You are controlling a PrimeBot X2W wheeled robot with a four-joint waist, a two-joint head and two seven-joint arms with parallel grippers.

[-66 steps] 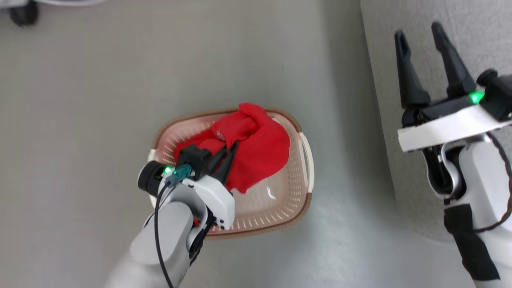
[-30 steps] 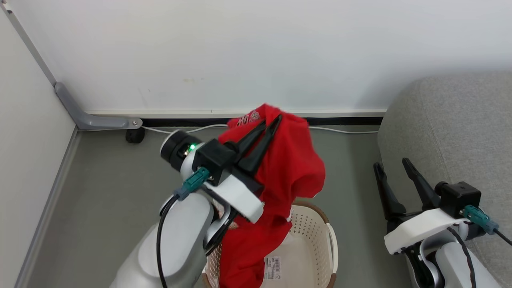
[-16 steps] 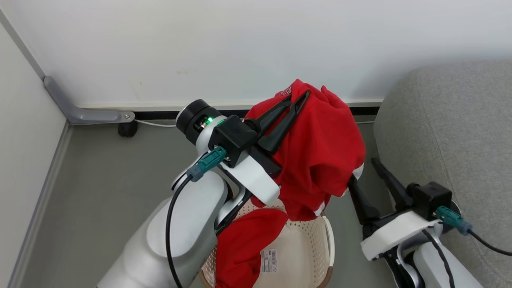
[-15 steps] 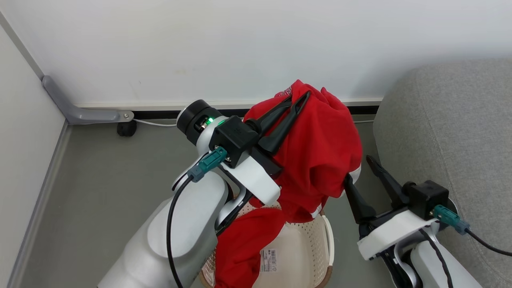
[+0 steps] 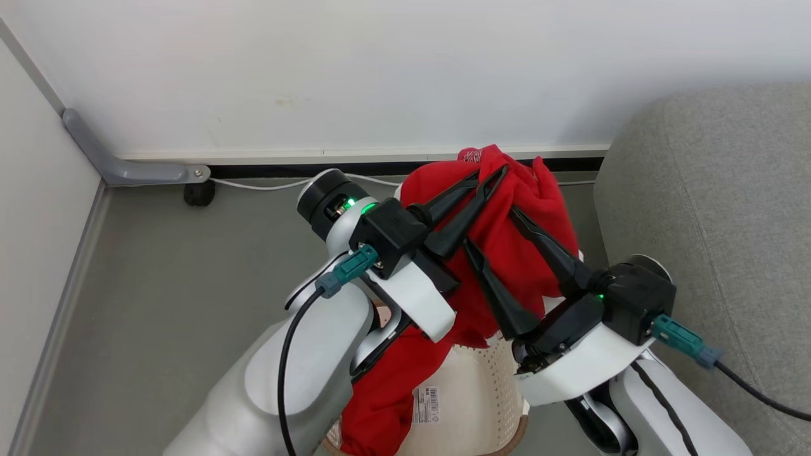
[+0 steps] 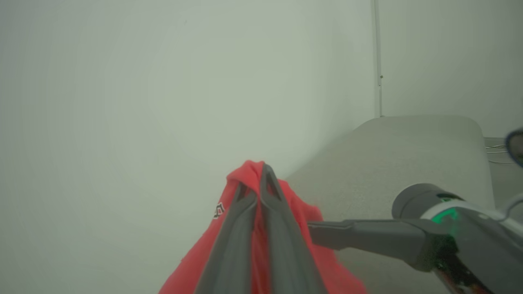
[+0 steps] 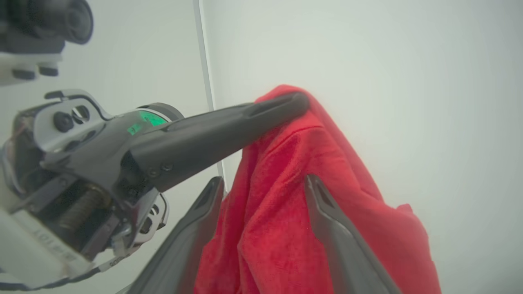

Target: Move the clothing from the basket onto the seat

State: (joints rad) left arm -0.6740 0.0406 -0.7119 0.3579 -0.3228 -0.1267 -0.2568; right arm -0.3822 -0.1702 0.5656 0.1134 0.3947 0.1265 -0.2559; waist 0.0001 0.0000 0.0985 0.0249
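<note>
- Clothing [image 5: 545, 196], bright red and bunched, hangs from the left gripper [image 5: 491, 172], whose fingers are clamped together on its top fold. The right gripper [image 5: 489, 226] has its fingers apart, straddling the cloth just below.
- Basket [image 5: 488, 386], cream and perforated, sits at 6 o'clock beneath. Red fabric trails into it beside a barcode label [image 5: 426, 404].
- Grey floor [image 5: 190, 266]; seat [image 5: 709, 190] at 3 o'clock, white wall [image 5: 380, 63] at 12.
</note>
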